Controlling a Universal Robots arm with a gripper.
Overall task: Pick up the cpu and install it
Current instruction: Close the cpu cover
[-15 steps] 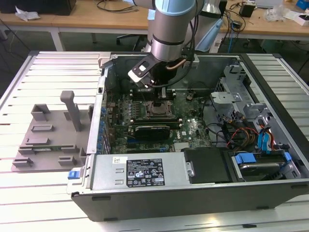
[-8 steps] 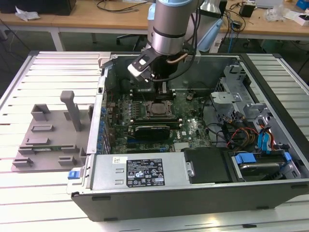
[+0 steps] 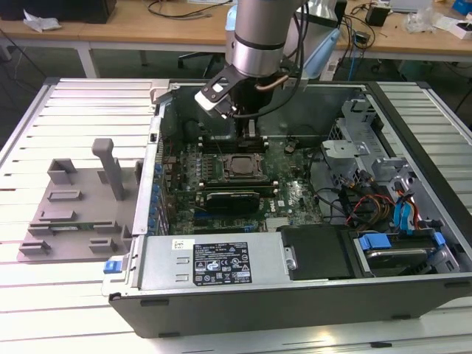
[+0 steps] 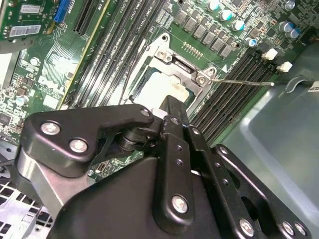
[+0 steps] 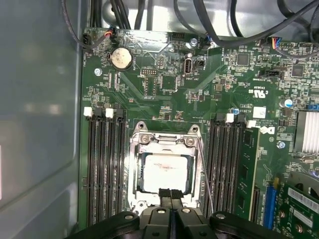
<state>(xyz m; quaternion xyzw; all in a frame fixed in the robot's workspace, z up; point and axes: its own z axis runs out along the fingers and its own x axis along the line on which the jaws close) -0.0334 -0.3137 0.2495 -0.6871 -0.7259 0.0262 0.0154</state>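
While my arm reaches down into the open computer case [image 3: 295, 295] from the upper middle of the exterior view, my claw [image 5: 170, 193] hovers just over the processor socket in the middle of the green motherboard [image 5: 164, 94]. Its two black fingers are pressed together with only a thin seam between them, and I see nothing held in them. The cpu [image 5: 164, 172], a silvery-white square, lies flat inside the metal socket frame [image 5: 135, 164], between two banks of black memory slots [image 5: 104, 169]. My fingertips sit above one edge of it. It looks seated, which I judge is why I carry nothing. A thin wire lever [image 5: 204, 174] runs beside the frame, seemingly unlatched. At the exterior view's left, the grey plastic tray [image 3: 74, 214] rests outside the case, well apart from the socket.
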